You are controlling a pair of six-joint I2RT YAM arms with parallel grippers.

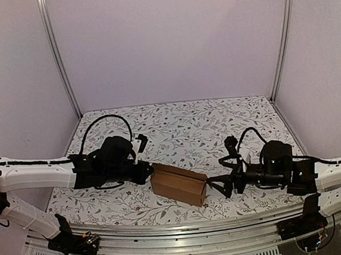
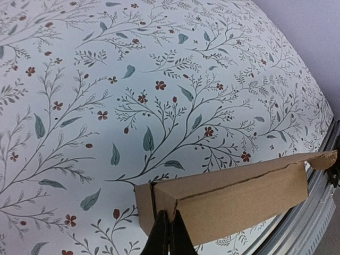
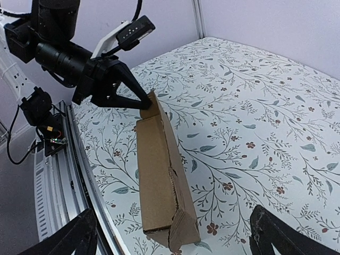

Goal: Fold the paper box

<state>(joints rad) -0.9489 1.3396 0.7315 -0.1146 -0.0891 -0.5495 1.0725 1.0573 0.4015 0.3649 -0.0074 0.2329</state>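
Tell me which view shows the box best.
Right wrist: the whole box lies lengthwise, with the left gripper pinching its far end. Left wrist shows one side close up; top shows it small.

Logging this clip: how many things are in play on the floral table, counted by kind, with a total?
Brown cardboard paper box: 1
End effectors: 2 (left end effector shut on the paper box's end flap, right end effector open by its other end)
Total: 3
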